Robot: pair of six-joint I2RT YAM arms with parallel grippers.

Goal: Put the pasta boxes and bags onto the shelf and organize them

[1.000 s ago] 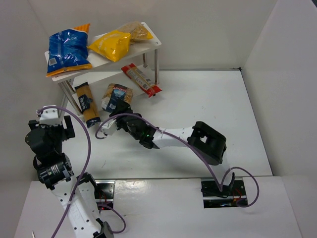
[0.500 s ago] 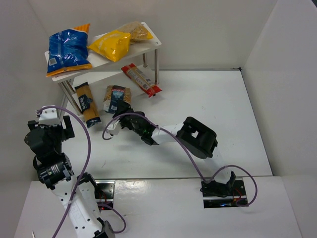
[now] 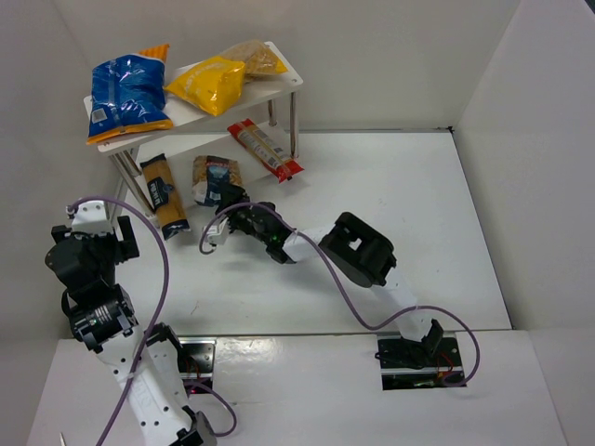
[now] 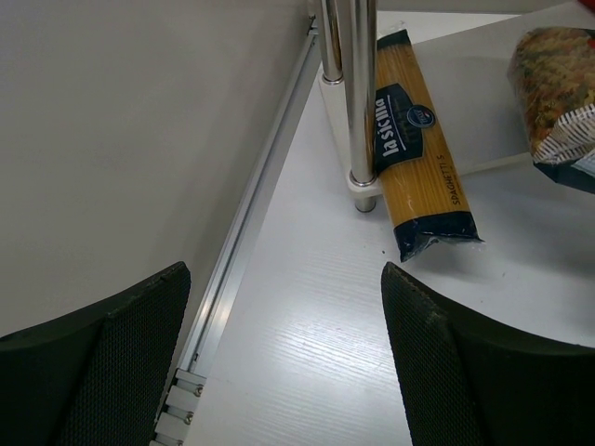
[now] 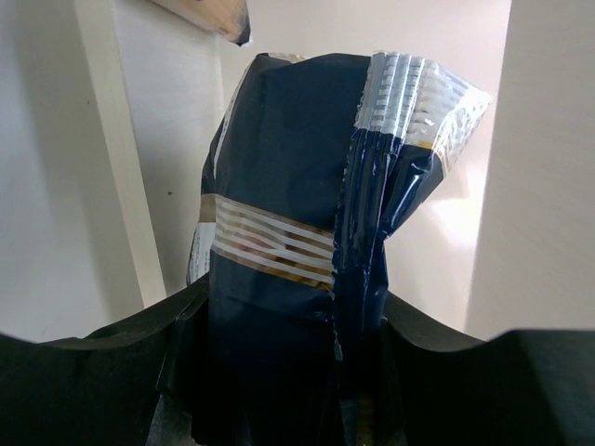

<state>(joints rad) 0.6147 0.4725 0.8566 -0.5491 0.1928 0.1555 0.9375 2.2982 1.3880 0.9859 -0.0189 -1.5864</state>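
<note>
Overhead from behind, wrist views close by shelf (image 3: 272, 86)

Robot lab test cell. Plain white bench (image 3: 418, 214) boxed in by bare white wall panels (image 3: 390, 56) behind and on both sides of the small shelf (image 3: 279, 88). Left arm (image 3: 93, 279) and right arm (image 3: 358, 251) are bolted at the bench edge in front of the shelf, trailing loose purple cables (image 3: 349, 297). An aluminium rail (image 4: 251, 204) runs along the wall left of the shelf.

Glossy plastic pasta bag (image 5: 279, 186), polished metal shelf leg (image 4: 363, 93), matt table (image 4: 307, 344)
</note>
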